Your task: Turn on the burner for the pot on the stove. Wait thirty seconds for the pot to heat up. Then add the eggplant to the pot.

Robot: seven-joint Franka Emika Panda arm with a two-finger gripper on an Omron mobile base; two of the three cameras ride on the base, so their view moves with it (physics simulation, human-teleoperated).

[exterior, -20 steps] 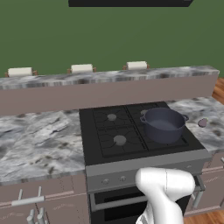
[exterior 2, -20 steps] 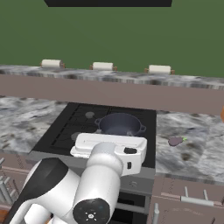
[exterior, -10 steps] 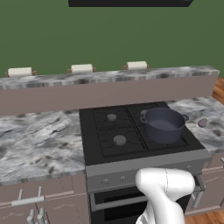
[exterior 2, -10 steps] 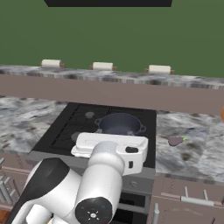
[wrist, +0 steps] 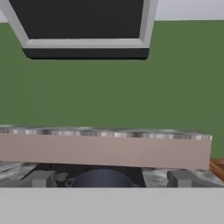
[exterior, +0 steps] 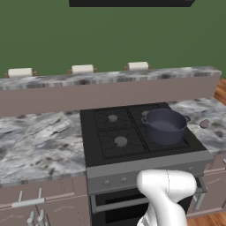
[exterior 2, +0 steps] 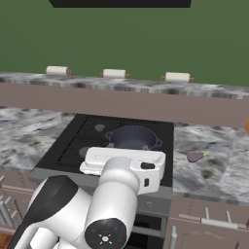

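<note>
Only the arm's budged a bit in the last sec, burner step not started imo

Arm's parked in front of the black four-burner stove (exterior: 132, 132) w/ grey knob panel, a little further right than a moment back. Hand (wrist: 111, 179) is spread fully wide, holding nothing, pointing over the cooktop at the green wall. Round deep dark blue-grey pot (exterior: 165, 126) w/ two small side handles sits on the stove's front right grate. Small dull purple eggplant lump (exterior 2: 195, 156) lies on the marble tabletop (exterior: 39, 141) just right of the stove, apart from the pot. Barely any change = knob's prob untouched, so first job is getting down to the front panel.
</note>
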